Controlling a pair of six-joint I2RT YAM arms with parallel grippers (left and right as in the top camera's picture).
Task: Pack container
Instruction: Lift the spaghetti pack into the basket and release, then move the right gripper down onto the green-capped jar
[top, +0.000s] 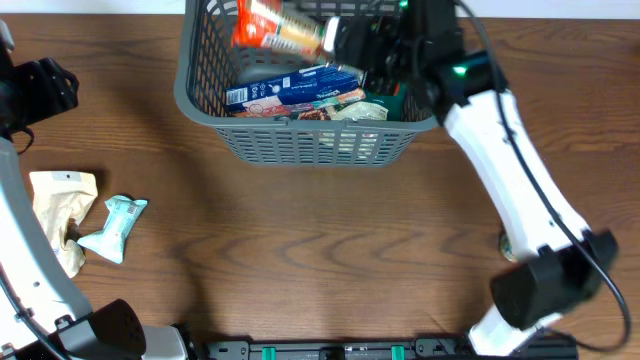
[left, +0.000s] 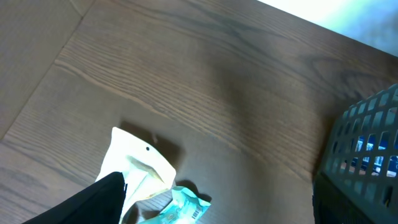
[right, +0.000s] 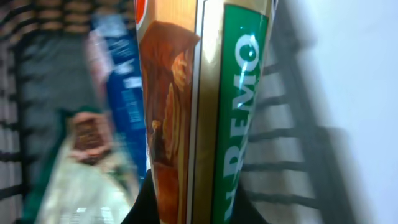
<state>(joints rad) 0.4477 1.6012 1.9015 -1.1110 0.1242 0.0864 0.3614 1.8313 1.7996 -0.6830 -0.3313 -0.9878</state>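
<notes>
R tool (top: 345, 45) pinches snack pack (top: 280, 28) above basket (top: 300, 145) at far edge of surface (top: 330, 250). Pack's long axis runs left from tool. L tool (left: 217, 205) spread, well apart.

1. The container (top: 300, 145) runs off the overhead view's top edge.
2. The packet (right: 199, 112), cut off above and below, fills the middle of the right wrist view, so we cannot tell how the right gripper (top: 348, 45) stands.
3. We see only blurred packs (right: 93, 149) behind it.
4. The right arm (top: 520, 170) half hides a small round thing (top: 508, 245).
</notes>
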